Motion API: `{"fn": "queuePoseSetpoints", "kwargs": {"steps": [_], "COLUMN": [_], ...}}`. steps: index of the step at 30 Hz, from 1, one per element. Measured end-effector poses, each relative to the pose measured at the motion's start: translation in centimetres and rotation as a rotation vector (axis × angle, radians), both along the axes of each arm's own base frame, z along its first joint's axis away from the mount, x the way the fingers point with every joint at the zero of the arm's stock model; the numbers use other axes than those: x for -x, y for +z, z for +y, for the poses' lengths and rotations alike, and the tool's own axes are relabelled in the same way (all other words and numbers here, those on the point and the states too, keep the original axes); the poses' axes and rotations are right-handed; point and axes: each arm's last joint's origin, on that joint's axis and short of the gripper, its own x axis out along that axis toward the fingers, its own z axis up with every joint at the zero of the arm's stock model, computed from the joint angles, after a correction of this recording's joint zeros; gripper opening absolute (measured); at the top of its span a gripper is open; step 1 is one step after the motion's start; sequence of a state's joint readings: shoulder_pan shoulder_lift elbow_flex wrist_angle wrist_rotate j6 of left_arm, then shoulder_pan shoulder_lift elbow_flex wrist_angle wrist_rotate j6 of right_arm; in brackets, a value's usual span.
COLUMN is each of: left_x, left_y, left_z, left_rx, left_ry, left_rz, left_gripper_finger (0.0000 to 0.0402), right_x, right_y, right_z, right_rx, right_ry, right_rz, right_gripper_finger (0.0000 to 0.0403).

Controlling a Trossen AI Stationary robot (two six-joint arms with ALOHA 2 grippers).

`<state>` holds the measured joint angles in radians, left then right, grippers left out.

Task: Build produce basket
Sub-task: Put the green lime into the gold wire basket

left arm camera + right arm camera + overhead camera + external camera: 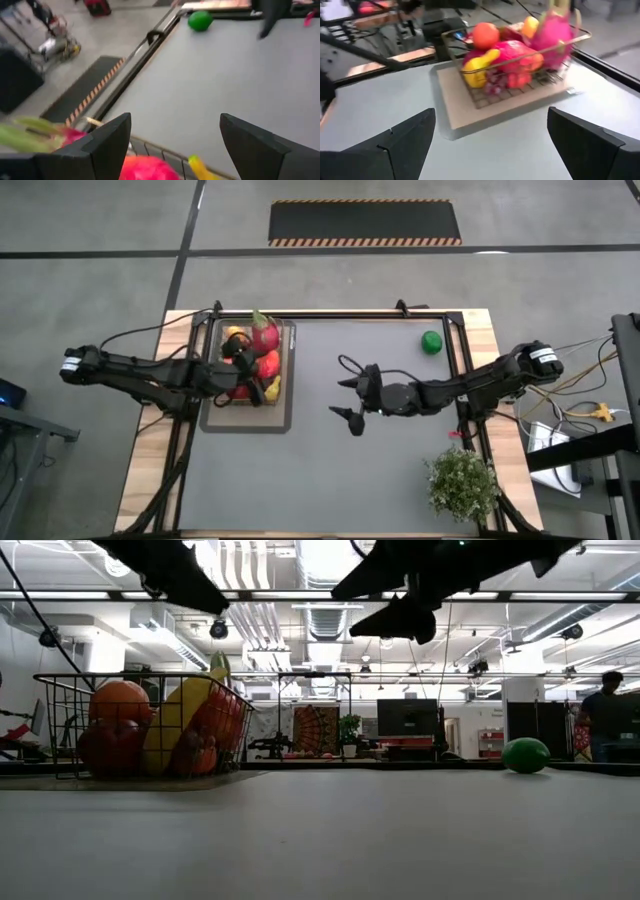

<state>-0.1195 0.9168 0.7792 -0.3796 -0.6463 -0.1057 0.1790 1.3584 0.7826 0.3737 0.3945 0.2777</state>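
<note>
Hovering released, our left tool (pixel 238 376) clears the basket (pixel 283 365); our right tool (pixel 347 398) spreads for the lime (pixel 431 342).

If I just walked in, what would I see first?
The wire basket at the table's left side, heaped with bright fruit: a pink dragon fruit, an orange and a yellow pear. Then one green lime, alone near the far right corner. The open right gripper hangs over the middle, and the left gripper above the basket.

Grey concrete floor (pixel 90 220) with hazard-striped black mat (pixel 365 222); ceiling strip lights (pixel 300 595), exposed ducts; dark monitor (pixel 406 716) behind.
</note>
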Motion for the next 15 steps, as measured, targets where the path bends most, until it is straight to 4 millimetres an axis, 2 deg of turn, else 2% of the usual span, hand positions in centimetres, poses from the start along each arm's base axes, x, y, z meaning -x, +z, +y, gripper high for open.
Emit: {"fn": "queuePoseSetpoints", "kwargs": {"steps": [8, 15], "left_x": [-0.3, -0.5], "left_y": [1.4, 1.7], "left_z": [-0.3, -0.3], "left_rx": [-0.115, -0.16], "left_ry": [-0.07, -0.087], "left_rz": [-0.077, -0.079], "left_gripper_finger": [0.0286, 0.0286], "right_x": [-0.9, 0.1], "right_y": [2.2, 4.0], "right_z": [-4.2, -9.4], "right_rx": [-0.065, -0.154], "right_ry": [-0.174, -0.4], "right_rz": [0.193, 0.398], "right_gripper_finger": [0.0365, 0.0365]}}
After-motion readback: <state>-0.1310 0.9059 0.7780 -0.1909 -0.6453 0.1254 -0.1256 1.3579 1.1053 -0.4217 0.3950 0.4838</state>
